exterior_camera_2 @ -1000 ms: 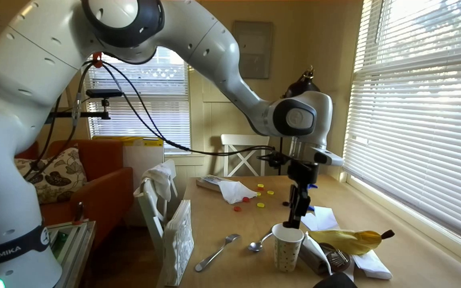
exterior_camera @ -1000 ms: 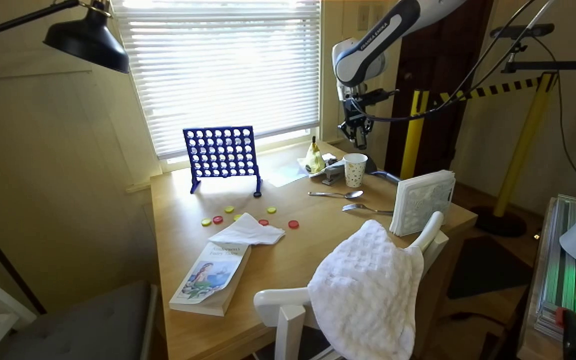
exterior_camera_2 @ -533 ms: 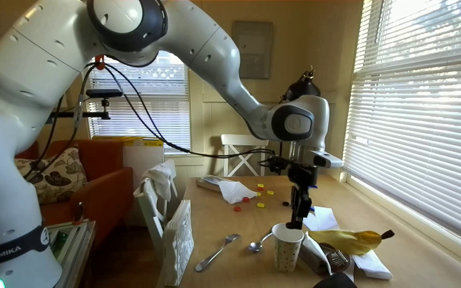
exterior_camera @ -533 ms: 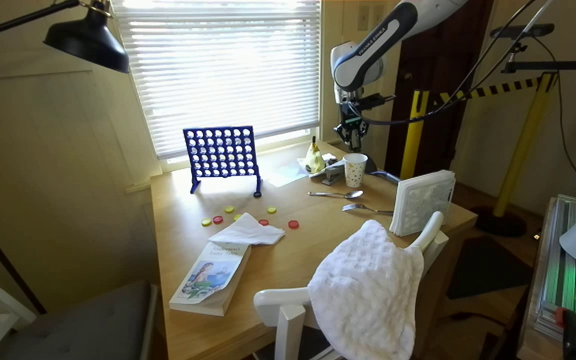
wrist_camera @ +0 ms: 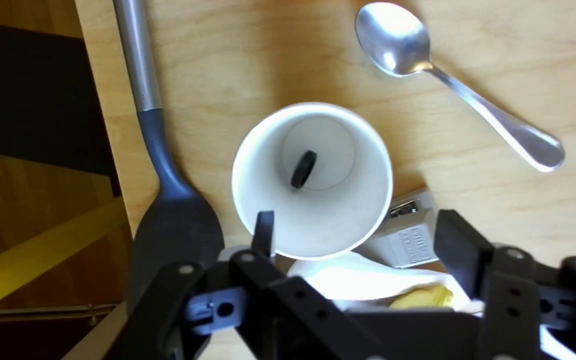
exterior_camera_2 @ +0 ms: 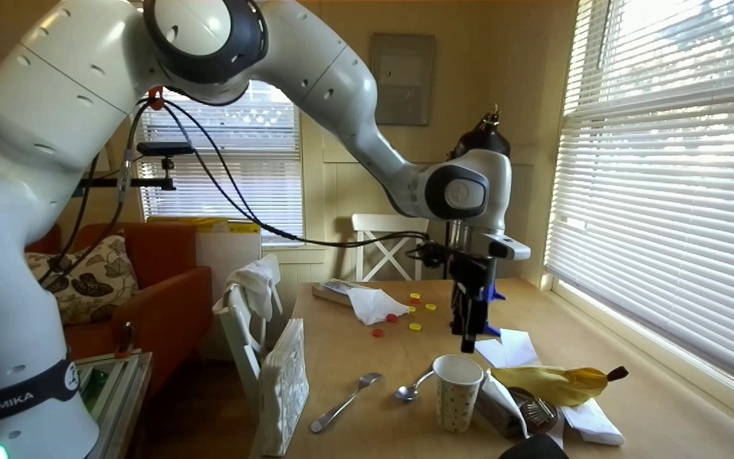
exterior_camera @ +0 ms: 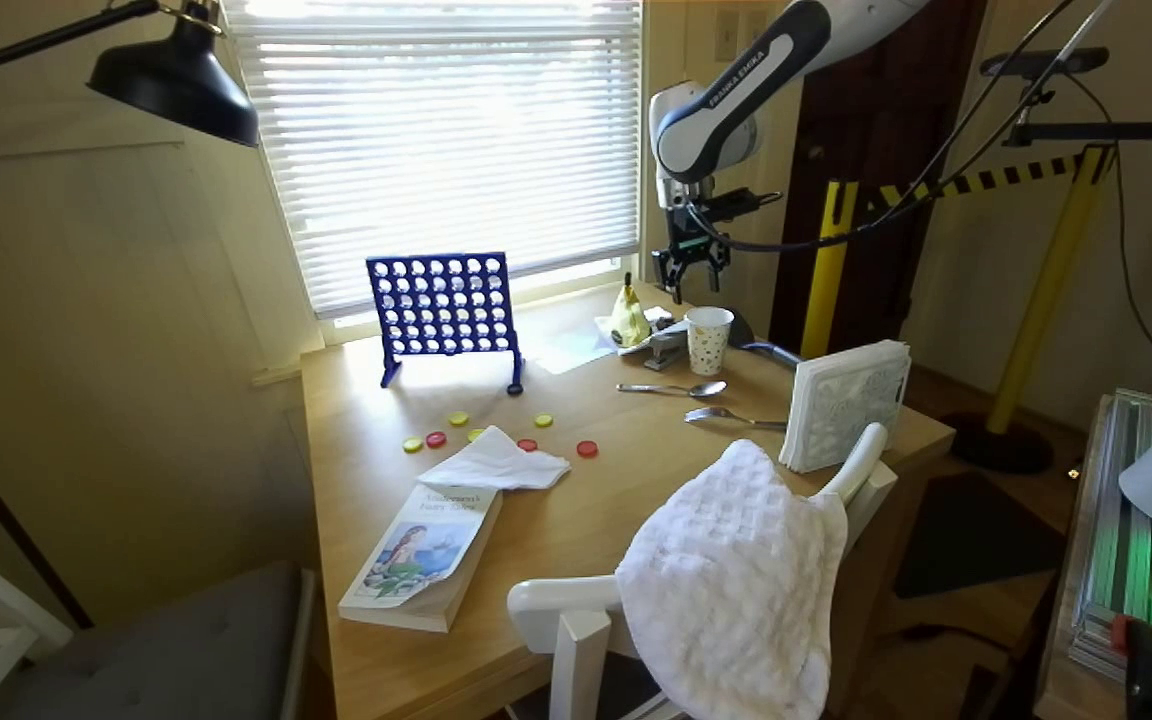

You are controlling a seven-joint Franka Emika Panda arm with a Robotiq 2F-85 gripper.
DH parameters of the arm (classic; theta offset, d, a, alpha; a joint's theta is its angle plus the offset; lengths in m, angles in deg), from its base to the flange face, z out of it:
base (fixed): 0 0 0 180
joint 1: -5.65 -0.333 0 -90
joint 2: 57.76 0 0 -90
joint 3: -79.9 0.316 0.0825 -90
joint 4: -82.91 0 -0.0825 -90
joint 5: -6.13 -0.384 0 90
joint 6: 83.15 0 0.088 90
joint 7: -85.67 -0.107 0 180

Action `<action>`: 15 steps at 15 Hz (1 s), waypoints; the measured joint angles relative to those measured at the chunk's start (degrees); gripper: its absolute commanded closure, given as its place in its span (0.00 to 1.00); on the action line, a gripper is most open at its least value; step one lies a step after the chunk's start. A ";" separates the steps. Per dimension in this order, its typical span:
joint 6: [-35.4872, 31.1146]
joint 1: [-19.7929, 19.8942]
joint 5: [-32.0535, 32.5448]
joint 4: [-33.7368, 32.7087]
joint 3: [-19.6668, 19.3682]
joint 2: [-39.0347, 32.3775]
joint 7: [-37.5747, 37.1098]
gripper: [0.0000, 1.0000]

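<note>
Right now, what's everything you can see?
Wooden table: 1, tan, middle
Speckled paper cup: 1, white, tabletop
Flat disc: 1, black, inside cup
Metal spoon: 1, silver, near cup
Metal fork: 1, silver, near spoon
Metal-handled spatula: 1, black, beside cup
Boxy stapler: 1, grey, beside cup
Banana-shaped thing: 1, yellow, near stapler
Plastic grid: 1, blue, tabletop
Round chips: 7, yellow and red, tabletop
Thick book: 1, pale, tabletop
Paper napkin: 1, white, by book
Patterned stack: 1, white, near fork
Dining chairs: 2, white, by table
Textured towel: 1, white, over chair
Dome lamp: 1, black, beside table
Robot arm: 1, white, above table
Fingers: 2, black, near cup
</note>
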 measured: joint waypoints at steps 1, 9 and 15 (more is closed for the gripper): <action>0.32 -0.39 0.08 0.00 0.47 0.18 2.06 0.00; 4.22 -3.20 0.61 -5.19 7.47 -3.22 18.61 0.00; 4.53 -3.42 0.60 -5.89 7.05 -3.77 18.45 0.00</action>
